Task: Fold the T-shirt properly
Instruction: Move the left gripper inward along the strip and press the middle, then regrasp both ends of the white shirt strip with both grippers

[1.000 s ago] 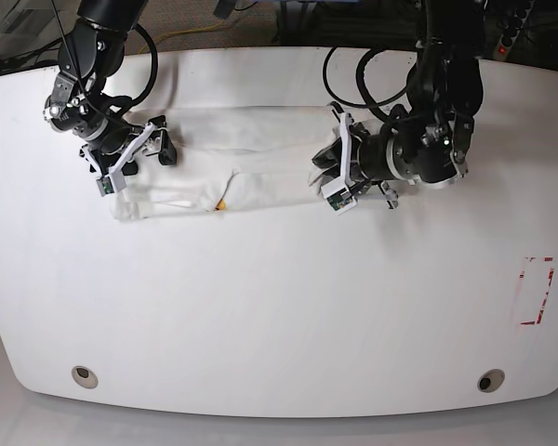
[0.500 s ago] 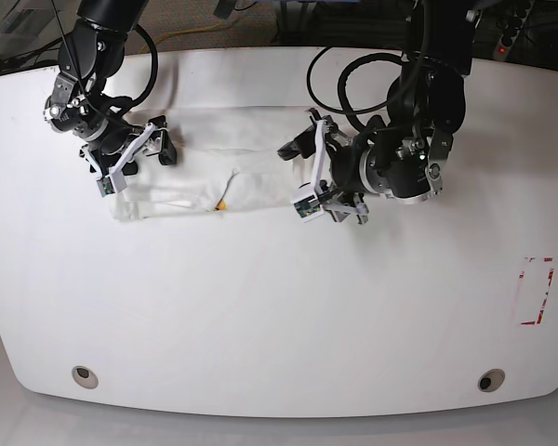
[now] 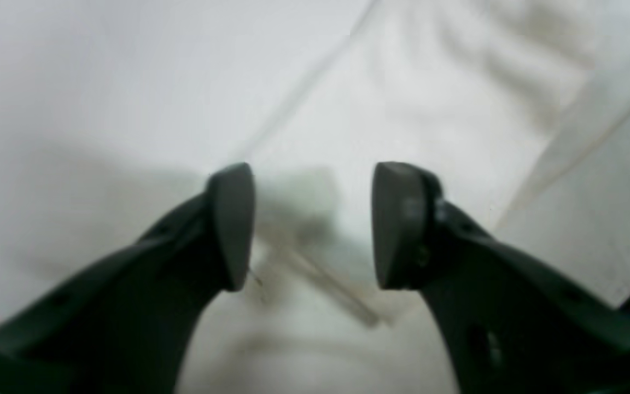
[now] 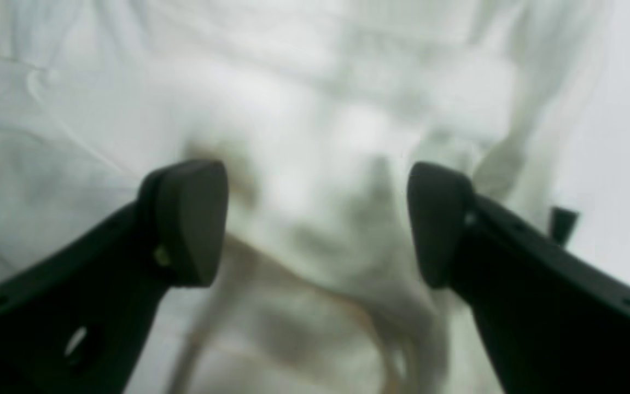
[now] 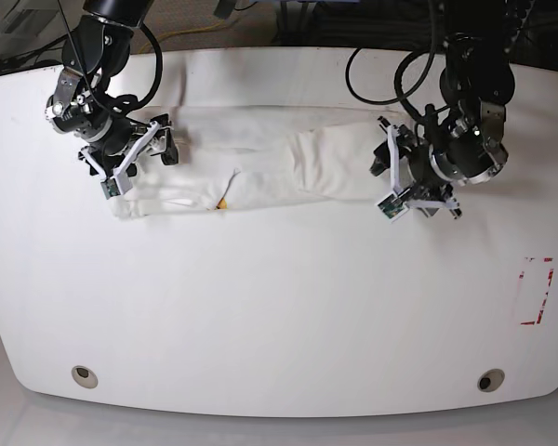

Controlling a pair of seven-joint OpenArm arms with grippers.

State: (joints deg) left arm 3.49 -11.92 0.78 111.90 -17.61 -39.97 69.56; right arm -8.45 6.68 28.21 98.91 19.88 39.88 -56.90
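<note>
1. Plainly, the left claw [image 3: 312, 224] stood spread and empty over the T-shirt's [image 5: 260, 167] edge, probably lining up a fresh pinch.
2. Its partner, the right claw [image 4: 318, 221], was spread wide above rumpled cloth, holding nothing.
3. Outward, the shirt lay as a long folded band across the desk [image 5: 279, 316].
4. No lettering was readable; only a small orange fleck showed.

Base overhead on table [image 5: 279, 307], wrist views close — shared T-shirt [image 5: 260, 167]
</note>
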